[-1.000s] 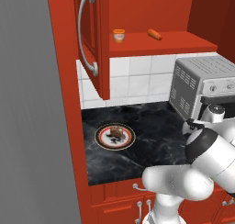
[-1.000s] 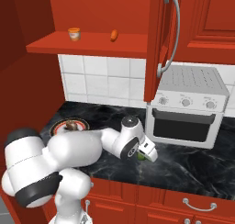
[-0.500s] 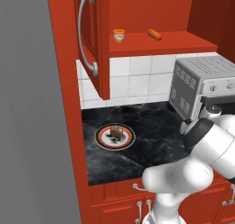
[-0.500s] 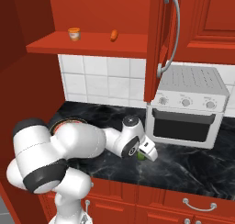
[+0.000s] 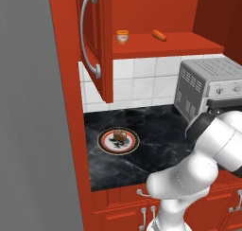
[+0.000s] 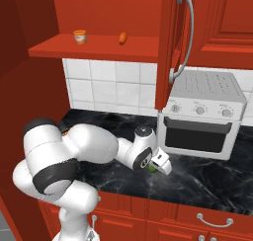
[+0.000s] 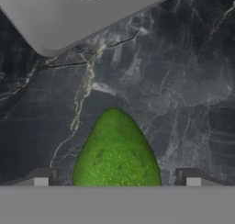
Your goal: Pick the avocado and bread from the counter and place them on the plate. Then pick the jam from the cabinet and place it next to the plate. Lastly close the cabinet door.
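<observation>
Avocado (image 7: pixel 116 149) on black desk (image 7: pixel 183 81), directly between jaws, dead centre in hand view; long axis runs away from hand, narrow end far. Jaws spread wide, released, nothing gripped yet; tips flank avocado both sides, contact unclear. Gripper (image 6: pixel 157 167) low over desk in front of toaster oven (image 6: pixel 203 117). Bread (image 5: pixel 118 136) already on plate (image 5: pixel 105 141). Jam (image 5: pixel 122 36) on cabinet shelf (image 5: pixel 160 44). Avocado base cut off at bottom of hand view; mostly hidden behind gripper in right base view.

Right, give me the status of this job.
Done: the bread sits on the plate. In hand: the open gripper straddles the avocado on the counter. Left: the jam is on the cabinet shelf, and the cabinet door is open.
</observation>
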